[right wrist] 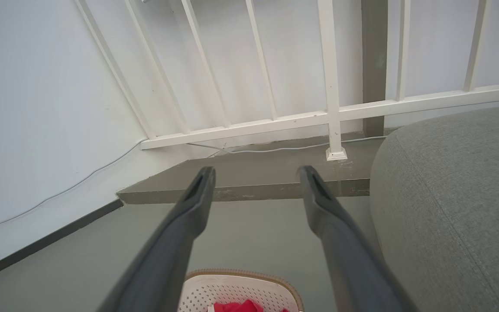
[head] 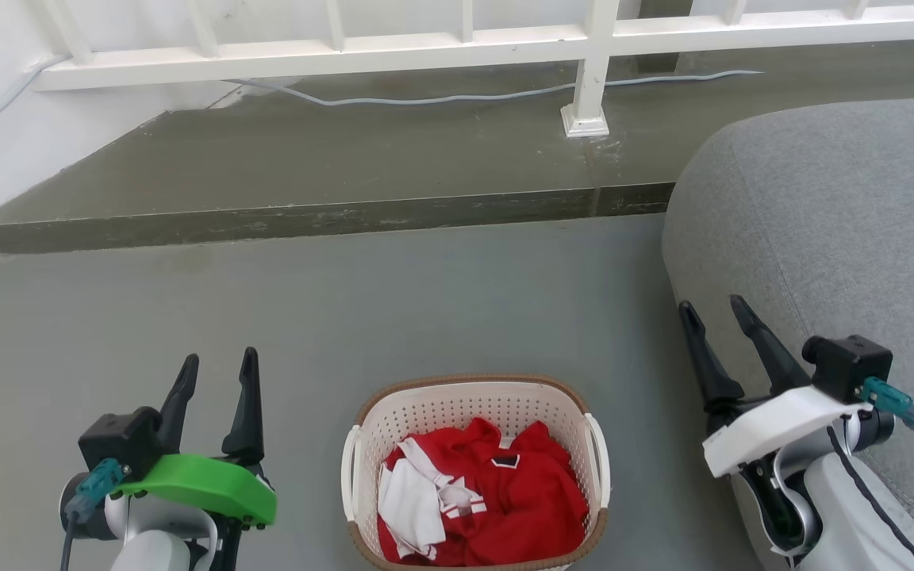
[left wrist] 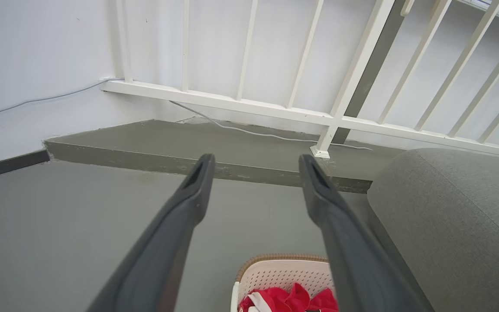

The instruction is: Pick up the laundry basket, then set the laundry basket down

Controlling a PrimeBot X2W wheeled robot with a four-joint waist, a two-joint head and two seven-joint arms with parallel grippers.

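Laundry basket (head: 477, 412) on floor (head: 346, 317) between arms, holding red clothes (head: 497, 492). Left gripper (head: 216, 370) and right gripper (head: 715, 313) both spread, empty. Risk: uneven handle grips tilt basket, spill clothes.

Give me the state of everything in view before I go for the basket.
laundry basket: upright on the floor, not gripped.
red and white clothes: crumpled inside the basket.
left gripper: open, empty, to the left of the basket.
right gripper: open, empty, to the right of the basket, by the grey sofa.
white cable: lying loose on the step.
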